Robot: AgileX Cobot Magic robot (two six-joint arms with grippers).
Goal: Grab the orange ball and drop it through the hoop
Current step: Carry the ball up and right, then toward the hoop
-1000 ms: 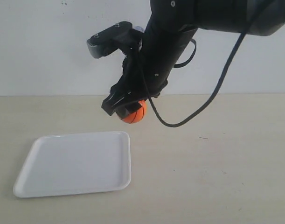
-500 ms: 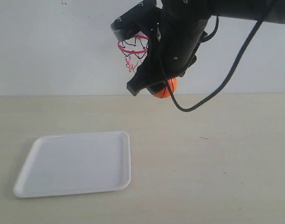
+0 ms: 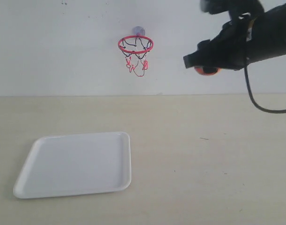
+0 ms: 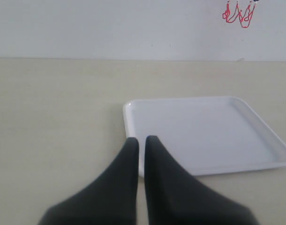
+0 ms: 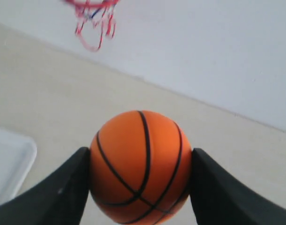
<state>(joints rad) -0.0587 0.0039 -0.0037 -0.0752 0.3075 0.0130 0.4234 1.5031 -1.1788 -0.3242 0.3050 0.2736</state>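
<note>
My right gripper (image 3: pixel 203 65) hangs high at the right of the exterior view, shut on the orange ball (image 3: pixel 207 71), of which only a sliver shows under the black fingers. In the right wrist view the ball (image 5: pixel 140 166) sits squeezed between both fingers (image 5: pixel 63 190). The hoop (image 3: pixel 135 45), with red ring and string net, is stuck to the wall left of the ball, at about the same height. Its net (image 5: pixel 93 21) shows ahead in the right wrist view. My left gripper (image 4: pixel 142 140) is shut on nothing, low over the table.
A white tray (image 3: pixel 77 161) lies on the beige table at the front left, just beyond the left gripper's fingertips in the left wrist view (image 4: pixel 203 133). A black cable (image 3: pixel 260 101) hangs from the right arm.
The right arm has risen and swung from in front of the hoop to the right, carrying the ball. The hoop is now uncovered.
</note>
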